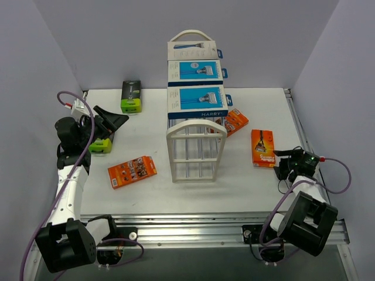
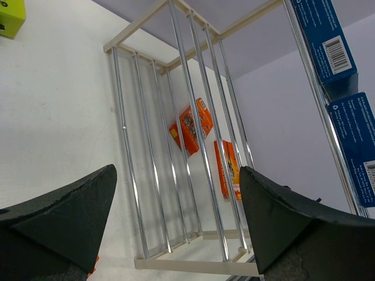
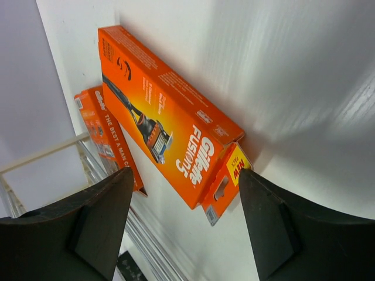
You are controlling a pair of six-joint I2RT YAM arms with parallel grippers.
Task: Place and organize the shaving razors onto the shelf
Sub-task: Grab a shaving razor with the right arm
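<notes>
Left gripper spread wide, empty, facing the shelf. Right gripper also wide, holding nothing, just beside an orange razor box. Three blue razor boxes lie on the shelf's top tier.

Robotics lab bench, no question: a flat white tabletop boxed in by bare pale grey walls, and a ribbed aluminium rail along the near edge. Two black-and-white robot arms are bolted there, with thin purple cables looping loose around them.
</notes>
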